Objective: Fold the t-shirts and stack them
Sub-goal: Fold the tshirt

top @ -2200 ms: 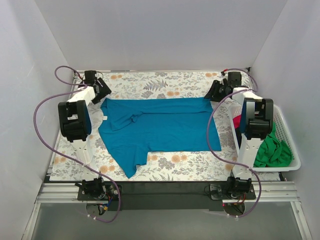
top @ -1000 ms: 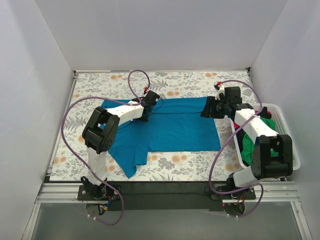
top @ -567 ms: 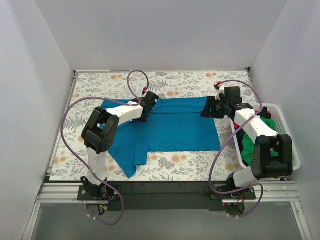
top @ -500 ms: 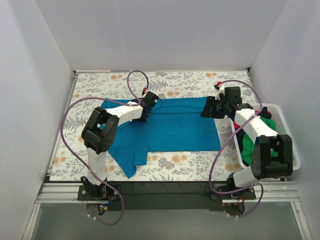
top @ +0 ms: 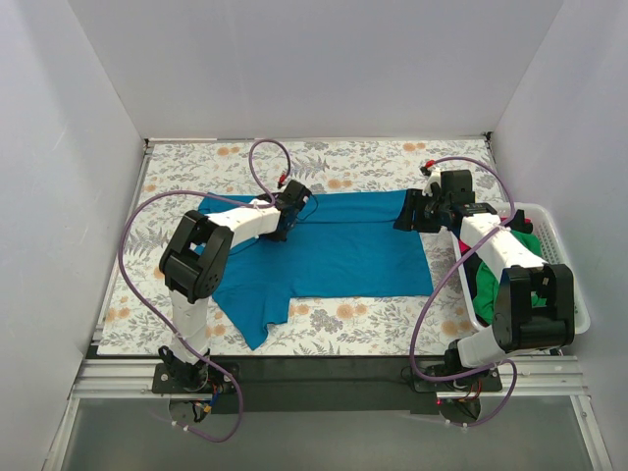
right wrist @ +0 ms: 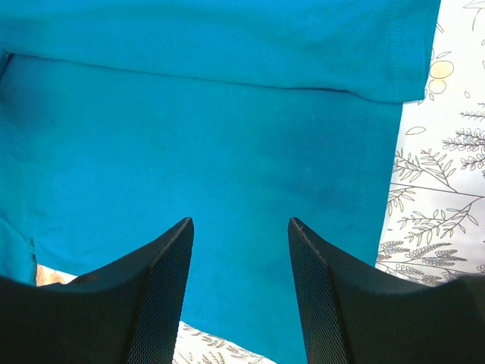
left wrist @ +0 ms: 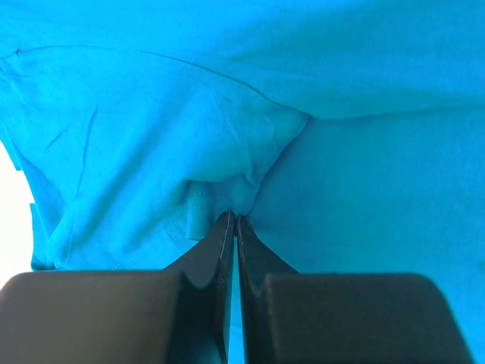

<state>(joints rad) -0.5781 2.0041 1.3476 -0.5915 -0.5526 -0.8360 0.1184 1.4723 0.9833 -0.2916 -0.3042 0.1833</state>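
Two questions: where is the shirt, and what are the jaws doing?

From the top camera I have the shirt, a teal one, spread flat on the floral cloth. Nearest me, one sleeve trails toward the near edge on my left. Farther out, along the shirt's far side, only the left gripper is down at it. The left gripper is at a fold on the far left part, and the right gripper is above the far right corner.

Can you read the grip from up there?

No, the top view is too small to show the fingers. My left wrist camera does show them. The jaws are pressed together with only a hairline between them, the tips nip a small ridge of teal cloth, and creases run into the pinch. The right wrist camera shows the opposite: jaws standing wide apart with nothing between them, over the shirt just inside its hemmed edge, floral cloth to the right. Those tips don't touch the fabric.

Anything the wrist cameras miss?

The basket off the cloth's right edge, with a green shirt in it. I only have that from the top camera.
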